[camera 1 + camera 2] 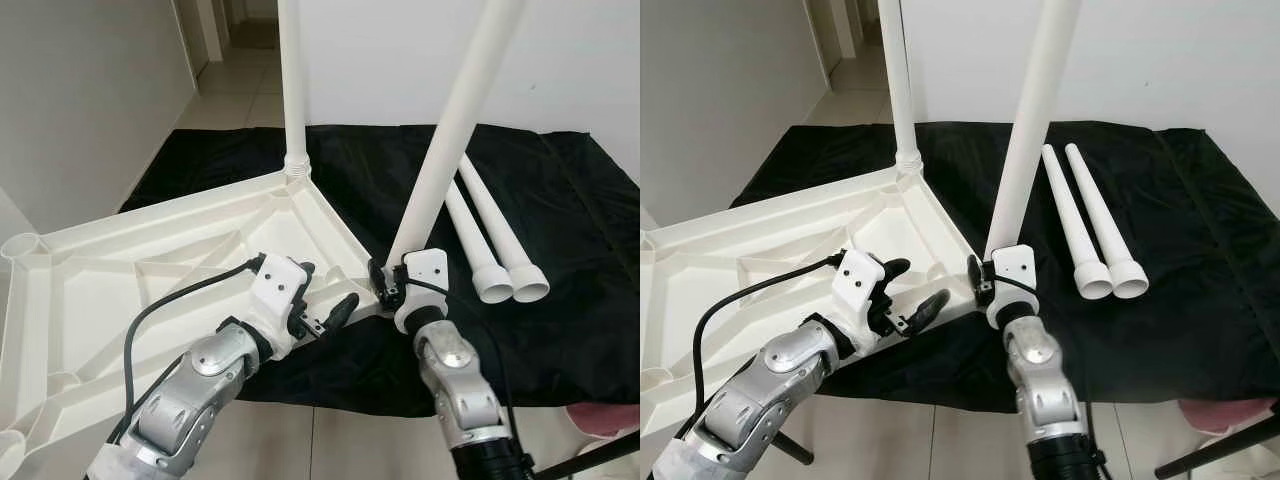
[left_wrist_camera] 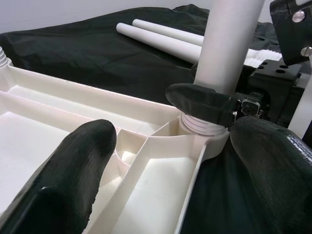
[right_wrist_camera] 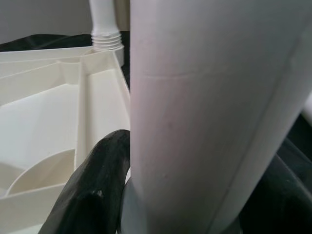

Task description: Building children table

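Right gripper (image 1: 385,283) is clamped around the bottom end of a white table leg (image 1: 450,130), right where it meets the near corner socket of the upside-down white tabletop (image 1: 120,265). That leg leans up and away to the right, so it's tilted rather than straight. In the right wrist view the leg sits tight between the black fingers (image 3: 95,190).

Left gripper (image 1: 325,300) is just beside it, over the same near corner of the tabletop, with its fingers spread apart and nothing between them. From the left wrist view you can see the threaded collar of the leg in the corner socket, with one finger of the other gripper wrapped across it.

Tabletop lies ribbed underside up, partly on a black cloth (image 1: 560,230) and partly sticking out past it toward the robot's left.

Further back, a second leg (image 1: 293,80) stands upright in the far corner socket. Two more loose legs (image 1: 490,235) lie side by side on the cloth off to the right, touching each other, wide ends pointing toward the robot.
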### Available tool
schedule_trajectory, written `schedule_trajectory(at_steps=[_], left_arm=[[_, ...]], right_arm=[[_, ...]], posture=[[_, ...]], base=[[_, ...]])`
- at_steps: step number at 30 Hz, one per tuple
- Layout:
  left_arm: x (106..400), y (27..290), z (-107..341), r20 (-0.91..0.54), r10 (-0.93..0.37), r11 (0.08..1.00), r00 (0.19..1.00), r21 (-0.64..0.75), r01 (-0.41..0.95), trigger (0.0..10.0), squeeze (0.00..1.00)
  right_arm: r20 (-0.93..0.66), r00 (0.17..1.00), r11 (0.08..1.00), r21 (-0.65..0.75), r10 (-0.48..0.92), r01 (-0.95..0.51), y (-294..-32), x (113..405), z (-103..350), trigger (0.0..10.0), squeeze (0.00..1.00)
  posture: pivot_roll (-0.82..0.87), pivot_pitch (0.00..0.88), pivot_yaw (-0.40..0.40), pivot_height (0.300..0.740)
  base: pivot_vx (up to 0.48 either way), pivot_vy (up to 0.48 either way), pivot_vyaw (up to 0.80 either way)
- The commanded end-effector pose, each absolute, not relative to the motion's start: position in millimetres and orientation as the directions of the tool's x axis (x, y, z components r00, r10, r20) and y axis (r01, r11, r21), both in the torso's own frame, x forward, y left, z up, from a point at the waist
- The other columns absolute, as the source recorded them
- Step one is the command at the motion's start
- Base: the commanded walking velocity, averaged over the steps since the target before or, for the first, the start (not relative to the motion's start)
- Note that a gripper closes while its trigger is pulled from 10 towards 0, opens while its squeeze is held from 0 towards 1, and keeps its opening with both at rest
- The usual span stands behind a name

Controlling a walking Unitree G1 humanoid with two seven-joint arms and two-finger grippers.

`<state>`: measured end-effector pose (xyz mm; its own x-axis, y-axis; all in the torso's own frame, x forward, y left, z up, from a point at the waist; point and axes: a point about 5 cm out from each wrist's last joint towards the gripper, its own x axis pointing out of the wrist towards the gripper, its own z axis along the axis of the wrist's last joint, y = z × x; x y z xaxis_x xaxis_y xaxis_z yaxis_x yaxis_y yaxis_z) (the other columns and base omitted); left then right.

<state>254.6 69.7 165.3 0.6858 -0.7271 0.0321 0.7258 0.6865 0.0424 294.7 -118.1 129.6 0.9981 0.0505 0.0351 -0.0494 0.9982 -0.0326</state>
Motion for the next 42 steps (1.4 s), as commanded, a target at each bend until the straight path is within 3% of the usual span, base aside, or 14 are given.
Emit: schedule_trajectory(at_steps=[1, 6, 13, 14, 15, 22, 23, 31, 42], left_arm=[[253, 69, 164, 0.03, -0.776, 0.631, 0.63, 0.047, 0.774, 10.0, 0.0], [253, 69, 164, 0.029, -0.777, 0.63, 0.629, 0.047, 0.775, 10.0, 0.0], [252, 70, 164, 0.022, -0.782, 0.624, 0.623, 0.044, 0.78, 10.0, 0.0], [252, 70, 164, 0.022, -0.782, 0.623, 0.623, 0.043, 0.781, 10.0, 0.0], [252, 69, 164, 0.022, -0.782, 0.623, 0.623, 0.043, 0.781, 10.0, 0.0], [252, 70, 164, 0.02, -0.782, 0.623, 0.623, 0.042, 0.781, 10.0, 0.0], [252, 70, 164, 0.02, -0.783, 0.622, 0.622, 0.043, 0.782, 10.0, 0.0], [251, 69, 163, 0.015, -0.789, 0.614, 0.614, 0.045, 0.788, 10.0, 0.0], [251, 67, 163, 0.016, -0.79, 0.612, 0.612, 0.05, 0.789, 10.0, 0.0]], right_arm=[[-0.125, 0.991, 0.999, 0.011, -0.048, 0.05, -125, 289, 99, 10.0, 0.0], [-0.114, 0.983, 0.988, 0.029, -0.146, 0.15, -123, 288, 103, 10.0, 0.0], [-0.067, 0.99, 0.992, 0.037, -0.122, 0.124, -122, 288, 109, 10.0, 0.0], [-0.042, 0.992, 0.992, 0.037, -0.117, 0.119, -123, 289, 112, 10.0, 0.53], [-0.026, 0.994, 0.993, 0.042, -0.108, 0.109, -124, 289, 114, 10.0, 1.0], [0.045, 0.997, 0.997, 0.025, -0.07, 0.069, -133, 293, 124, 10.0, 1.0], [0.055, 0.998, 0.999, 0.017, -0.034, 0.033, -136, 295, 126, 10.0, 0.0], [0.108, 0.989, 0.994, -0.026, 0.106, -0.104, -147, 304, 135, 10.0, 0.0], [0.135, 0.922, 0.931, -0.093, 0.364, -0.354, -141, 309, 141, 10.0, 0.0]], posture=[[-0.05, 0.056, 0.051, 0.74], [-0.04, 0.055, 0.048, 0.74], [-0.05, 0.057, 0.058, 0.74], [-0.05, 0.06, 0.058, 0.74], [-0.05, 0.06, 0.058, 0.74], [-0.05, 0.059, 0.059, 0.74], [-0.05, 0.06, 0.061, 0.74], [-0.05, 0.046, 0.062, 0.74], [-0.05, 0.032, 0.055, 0.74]], base=[[0.0, 0.0, 0.0], [0.0, 0.0, 0.0], [0.0, 0.0, 0.0], [0.0, 0.0, 0.0], [0.0, 0.0, 0.0], [0.0, 0.0, 0.0], [0.0, 0.0, 0.0], [0.0, 0.0, 0.0], [0.0, 0.0, 0.0]])
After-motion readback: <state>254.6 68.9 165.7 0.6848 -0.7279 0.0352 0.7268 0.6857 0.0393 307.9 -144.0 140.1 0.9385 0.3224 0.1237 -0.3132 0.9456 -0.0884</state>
